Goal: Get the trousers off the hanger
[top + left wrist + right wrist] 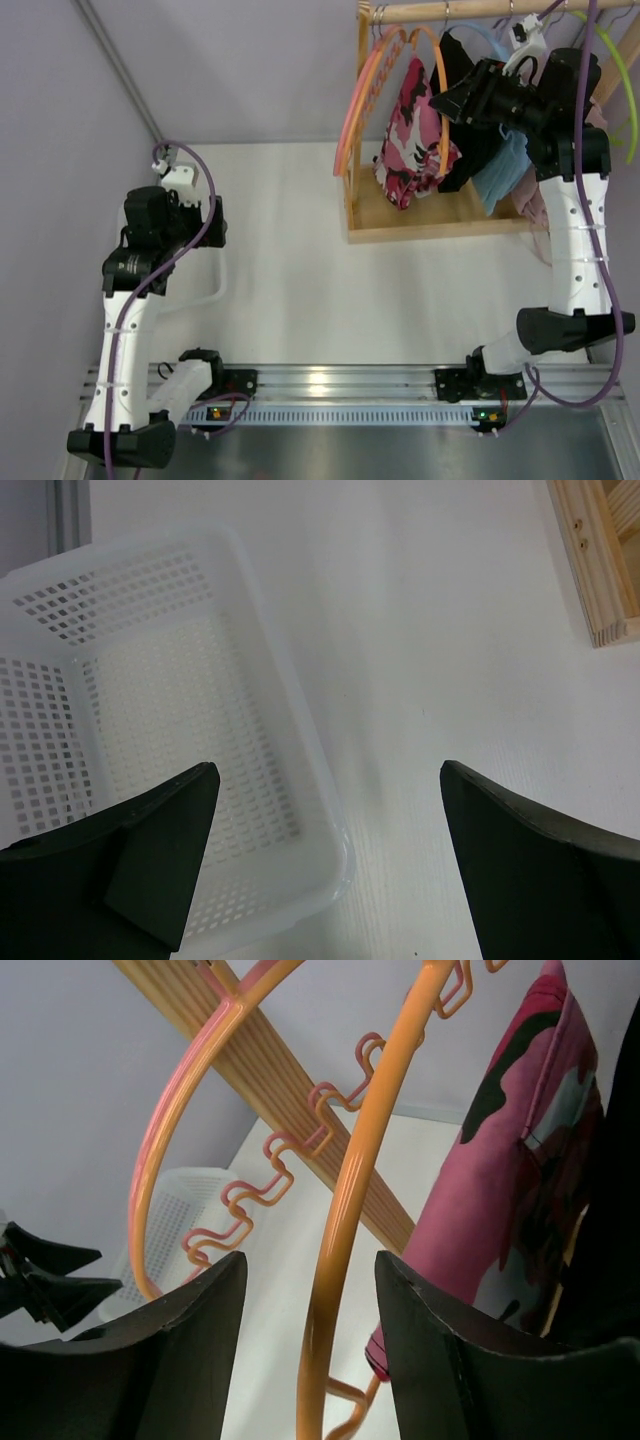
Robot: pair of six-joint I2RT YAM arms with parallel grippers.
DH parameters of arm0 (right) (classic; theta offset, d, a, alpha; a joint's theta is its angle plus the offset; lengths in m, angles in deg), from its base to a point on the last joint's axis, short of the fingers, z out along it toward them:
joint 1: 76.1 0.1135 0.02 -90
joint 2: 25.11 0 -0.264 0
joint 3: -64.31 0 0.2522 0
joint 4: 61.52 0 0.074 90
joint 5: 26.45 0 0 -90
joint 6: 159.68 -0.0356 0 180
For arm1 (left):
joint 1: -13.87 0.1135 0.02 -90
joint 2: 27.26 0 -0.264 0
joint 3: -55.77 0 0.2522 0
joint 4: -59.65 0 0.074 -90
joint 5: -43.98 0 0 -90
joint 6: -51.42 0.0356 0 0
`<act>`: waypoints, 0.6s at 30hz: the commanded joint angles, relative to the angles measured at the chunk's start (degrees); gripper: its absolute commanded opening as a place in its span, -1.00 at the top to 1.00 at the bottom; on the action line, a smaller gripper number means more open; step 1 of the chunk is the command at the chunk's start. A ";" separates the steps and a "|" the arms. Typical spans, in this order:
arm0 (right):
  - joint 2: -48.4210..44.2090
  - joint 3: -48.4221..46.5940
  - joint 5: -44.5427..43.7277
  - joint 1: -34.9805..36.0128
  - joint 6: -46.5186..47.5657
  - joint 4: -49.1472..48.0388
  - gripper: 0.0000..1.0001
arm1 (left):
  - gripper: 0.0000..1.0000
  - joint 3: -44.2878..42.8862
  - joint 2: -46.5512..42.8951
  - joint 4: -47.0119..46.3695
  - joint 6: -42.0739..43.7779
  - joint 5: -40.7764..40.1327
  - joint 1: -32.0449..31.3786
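The pink, white and black camouflage cloth trousers (520, 1190) hang draped on the orange plastic wire hanger (350, 1210), just beyond the right gripper (310, 1270). Their long axis runs vertically, with the legs pointing down. This gripper's fingers stand apart with the orange wire between them; contact is unclear. Farther right, the plain black trousers (615, 1160) are cut off by the frame edge. The left gripper (330, 780) gapes wide over the rim of a white perforated plastic basket (120, 590).

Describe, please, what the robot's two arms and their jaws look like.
Both the left arm and right arm have white tubular links between bulky black joints. A purple cable loops along each, past a white camera mount at the wrist. The jaws are matte black, broad wedges.
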 commanded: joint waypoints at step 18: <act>6.55 -0.39 12.73 1.59 -15.30 -16.62 0.60 | -0.97 -1.63 4.20 -3.52 -0.22 -1.54 -0.13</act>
